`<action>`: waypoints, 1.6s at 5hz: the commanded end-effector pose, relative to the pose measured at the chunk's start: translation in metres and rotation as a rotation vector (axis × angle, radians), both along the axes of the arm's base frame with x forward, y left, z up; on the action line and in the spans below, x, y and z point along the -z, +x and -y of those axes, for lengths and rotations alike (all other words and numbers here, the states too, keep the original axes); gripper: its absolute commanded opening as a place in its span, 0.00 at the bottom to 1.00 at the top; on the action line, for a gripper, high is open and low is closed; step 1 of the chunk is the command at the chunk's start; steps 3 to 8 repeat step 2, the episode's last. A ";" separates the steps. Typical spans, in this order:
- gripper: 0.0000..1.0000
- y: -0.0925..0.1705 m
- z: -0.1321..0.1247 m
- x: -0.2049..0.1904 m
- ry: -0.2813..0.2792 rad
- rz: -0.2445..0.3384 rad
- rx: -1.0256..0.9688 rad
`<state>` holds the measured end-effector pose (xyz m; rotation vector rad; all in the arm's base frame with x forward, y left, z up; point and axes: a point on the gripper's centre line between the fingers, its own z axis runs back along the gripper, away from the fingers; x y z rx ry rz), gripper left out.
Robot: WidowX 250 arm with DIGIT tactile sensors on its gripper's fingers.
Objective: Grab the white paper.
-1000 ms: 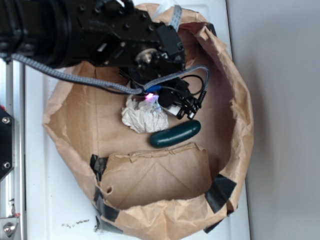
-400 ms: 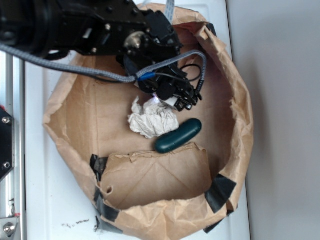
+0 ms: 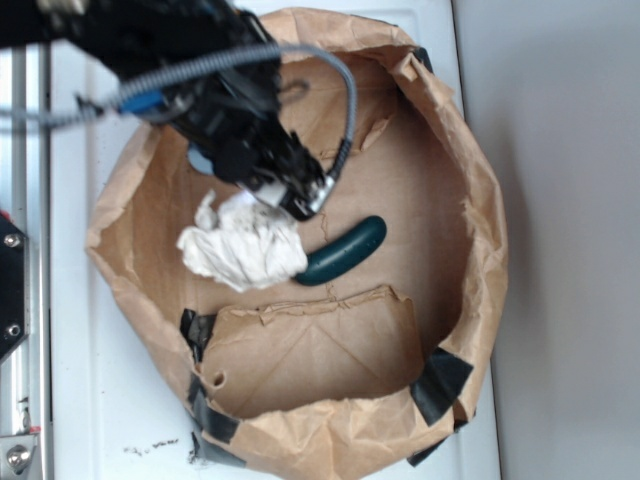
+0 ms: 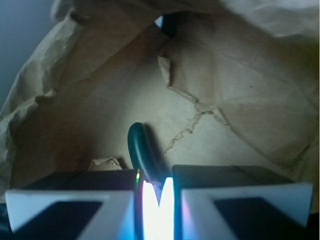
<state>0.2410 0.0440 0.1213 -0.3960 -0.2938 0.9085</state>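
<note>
From the wrist camera, nearest to me, the claw (image 4: pixel 159 207) has its two white pads pressed almost together, with only a bright overexposed sliver between them. I read that sliver as a fold of the white paper (image 3: pixel 243 250) pinched there, though the glare keeps me from being sure. In the exterior view the wad sits right at the claw's tips, touching them on the lower left, its bulk hanging above the brown paper bowl (image 3: pixel 470 300) floor toward the left wall. So I judge the claw is pinching the paper's upper edge.

Just past the pads, the dark green object (image 4: pixel 141 152) lies on the floor, one end next to the wad. It looks to be touching the paper's right edge in the exterior view, but I can't tell whether it is caught up in the grip.

Further off, the bowl's torn inner flap and crumpled far wall fill the wrist view; outside it, black tape (image 3: pixel 440 385) patches the rim, and the white tabletop (image 3: pixel 100 400) carries the lot.

Step in hand, as I judge it: the grasp is made and the lift has begun. The next move calls for a further straight lift, slow enough to confirm the wad keeps coming up with the pads, and clear of the green object and the bowl's wall.
</note>
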 end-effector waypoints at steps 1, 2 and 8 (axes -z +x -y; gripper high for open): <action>0.00 -0.001 -0.013 -0.031 0.045 0.087 0.048; 0.00 0.003 -0.011 -0.025 0.091 0.067 0.073; 0.00 0.003 -0.011 -0.025 0.091 0.067 0.073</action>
